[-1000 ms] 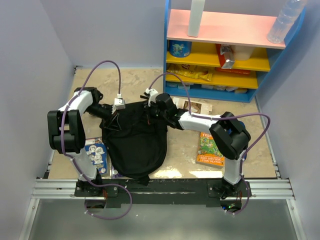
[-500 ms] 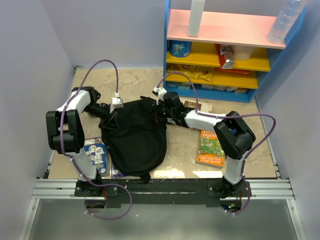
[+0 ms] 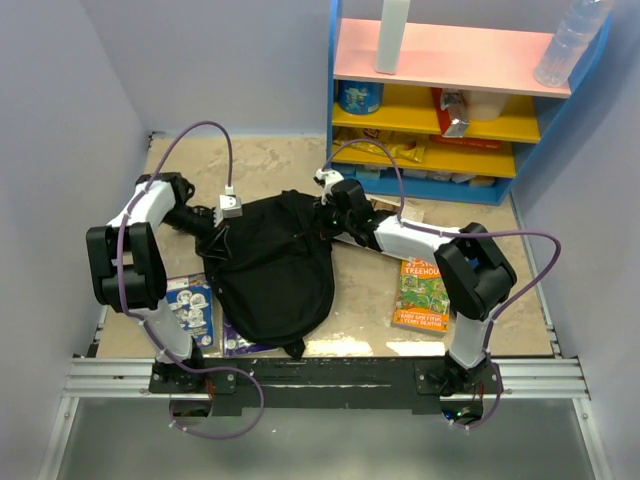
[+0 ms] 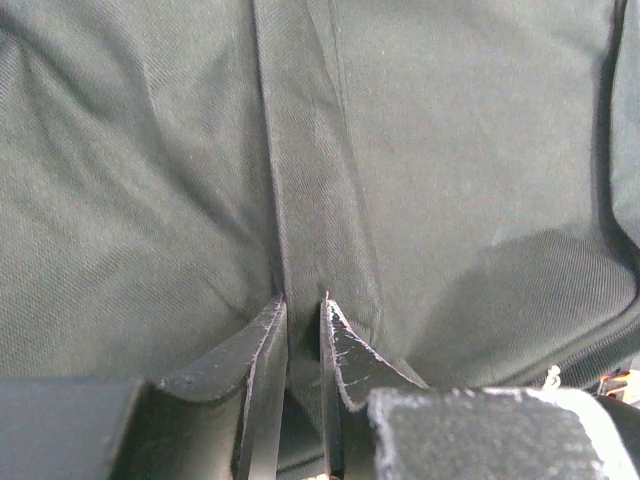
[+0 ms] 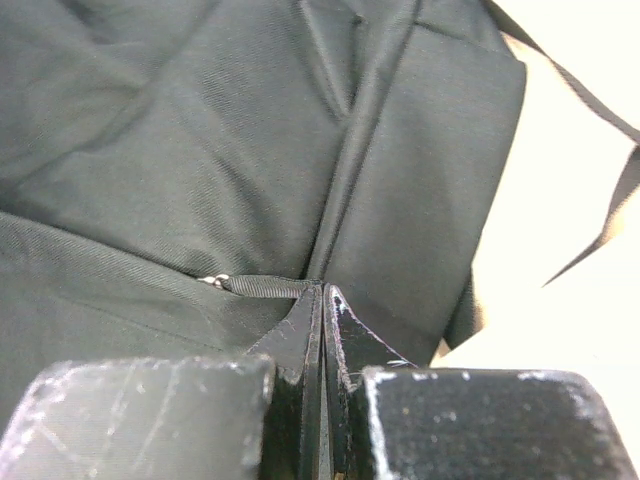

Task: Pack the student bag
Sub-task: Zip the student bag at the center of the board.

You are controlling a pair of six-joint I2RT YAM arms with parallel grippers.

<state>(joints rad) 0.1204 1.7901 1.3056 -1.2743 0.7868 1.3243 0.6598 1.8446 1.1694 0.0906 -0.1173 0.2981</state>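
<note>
Nearest the arm bases, a purple book pokes out from under the near edge of the student bag, a blue book lies just left of the bag, and a green book lies apart to its right. The bag is slumped flat on the surface between the two arms, creased and shapeless. It looks limp and light, with nothing stiff to push against, so I judge it will fold, drag and sag rather than lift as one piece. The best holds are likely sewn parts such as seams, straps and zipper webbing, not plain cloth, which would slip. At the bag's far left corner the left claw is nearly closed, pinching a raised fold or strap of fabric. At its far right edge the right claw is clamped tight, apparently on the zip tab. Beyond the bag to the far right stands a coloured shelf unit
</note>
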